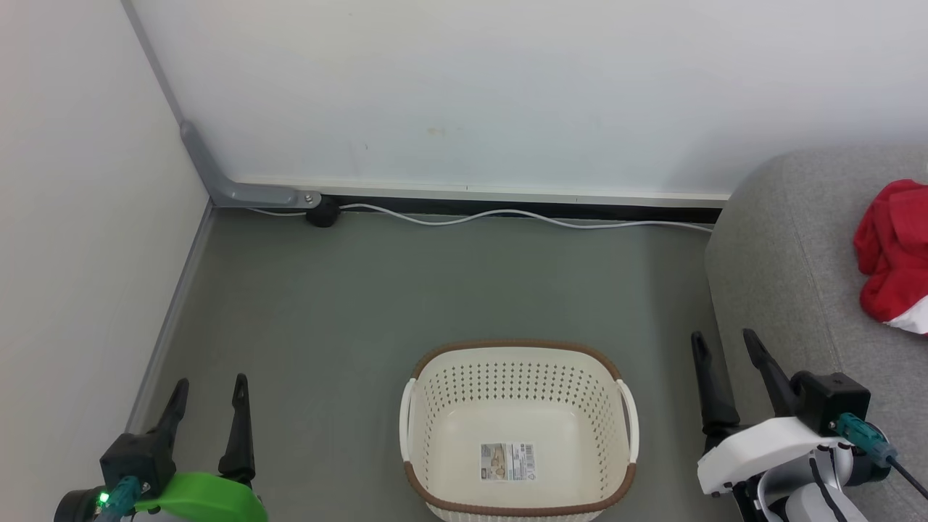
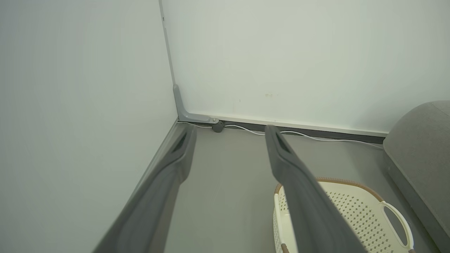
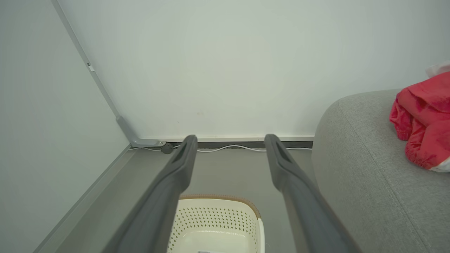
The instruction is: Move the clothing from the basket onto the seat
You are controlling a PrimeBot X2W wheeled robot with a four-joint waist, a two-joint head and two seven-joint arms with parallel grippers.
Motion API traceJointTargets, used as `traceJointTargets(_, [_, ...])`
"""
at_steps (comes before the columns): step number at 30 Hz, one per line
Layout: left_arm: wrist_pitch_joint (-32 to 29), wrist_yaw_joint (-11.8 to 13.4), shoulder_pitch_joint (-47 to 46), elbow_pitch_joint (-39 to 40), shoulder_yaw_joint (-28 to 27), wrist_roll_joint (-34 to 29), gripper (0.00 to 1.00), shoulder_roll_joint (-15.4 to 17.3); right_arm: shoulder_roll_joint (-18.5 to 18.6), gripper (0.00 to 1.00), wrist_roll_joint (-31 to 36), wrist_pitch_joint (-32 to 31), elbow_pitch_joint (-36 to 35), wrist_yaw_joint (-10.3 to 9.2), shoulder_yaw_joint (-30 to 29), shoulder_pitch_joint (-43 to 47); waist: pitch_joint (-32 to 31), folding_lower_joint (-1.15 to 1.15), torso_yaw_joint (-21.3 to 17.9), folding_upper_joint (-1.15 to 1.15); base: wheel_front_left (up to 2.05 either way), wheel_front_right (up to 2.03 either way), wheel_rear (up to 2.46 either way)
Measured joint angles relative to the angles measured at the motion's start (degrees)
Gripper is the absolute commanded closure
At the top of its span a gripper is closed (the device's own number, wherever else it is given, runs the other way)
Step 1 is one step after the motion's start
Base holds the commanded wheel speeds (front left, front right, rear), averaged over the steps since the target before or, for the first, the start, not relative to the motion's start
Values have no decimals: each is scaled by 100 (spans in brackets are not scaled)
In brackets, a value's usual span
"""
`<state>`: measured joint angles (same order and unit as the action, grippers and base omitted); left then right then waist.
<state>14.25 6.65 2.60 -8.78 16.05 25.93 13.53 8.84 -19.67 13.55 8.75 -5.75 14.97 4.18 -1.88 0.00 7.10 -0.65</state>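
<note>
The cream-white basket point(image 1: 519, 431) stands on the floor at the bottom centre, holding nothing but a small label point(image 1: 508, 461); its perforated wall point(image 2: 351, 211) and rim point(image 3: 221, 198) show in both wrist views. Red clothing with a white edge point(image 1: 893, 254) lies on the light-grey seat point(image 1: 783, 261) at the far right, the clothing point(image 3: 422, 123) on the seat point(image 3: 369, 175) in the right wrist view too. My left gripper point(image 1: 210, 384) stands open, left of the basket. Between basket and seat, my right gripper point(image 1: 723, 341) is open with nothing between its fingers.
White walls meet in a corner at the back left, with a grey corner bracket point(image 1: 239, 190). A white cable point(image 1: 507, 215) and a small black knob point(image 1: 322, 212) lie along the skirting. The grey floor point(image 1: 435, 290) stretches from the basket to the wall.
</note>
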Motion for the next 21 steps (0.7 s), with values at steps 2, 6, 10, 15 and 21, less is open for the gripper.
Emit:
traceJointTargets(2, [0,0,24,5,-5,-5,0,-2,1,0,1,-10,-19,-16,0,16,1,0,0,0,0,0,0])
traceJointTargets(6, [-10,-1,55,-33,-2,-155,100,-27,-11,100,1,-49,4,-15,9,72,2,0,1,0,0,0,0])
traceJointTargets(10, [-11,-1,139,-292,102,-155,100,-194,-104,100,-2,-49,250,-15,56,241,3,0,0,0,0,0,0])
traceJointTargets(15, [-62,-13,192,-347,88,-51,100,-259,-152,100,-154,-49,299,18,48,325,8,0,-12,0,0,0,0])
traceJointTargets(21, [-145,-68,192,-339,-26,394,100,-307,-171,100,-566,-109,281,70,-13,325,22,0,-67,1,0,0,0])
